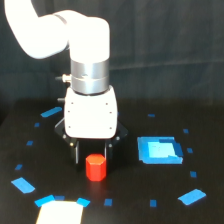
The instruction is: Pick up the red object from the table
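Note:
The red object is a stubby red-orange block standing upright on the black table, near the front centre. My gripper hangs straight down over it from the white arm. Its two dark fingers stand on either side of the block's upper part, with a small gap showing on each side. The jaws are open and the block rests on the table between them.
A blue square patch lies at the exterior view's right of the block. A white patch sits at the front edge. Small blue tape marks dot the surface in a ring around the gripper.

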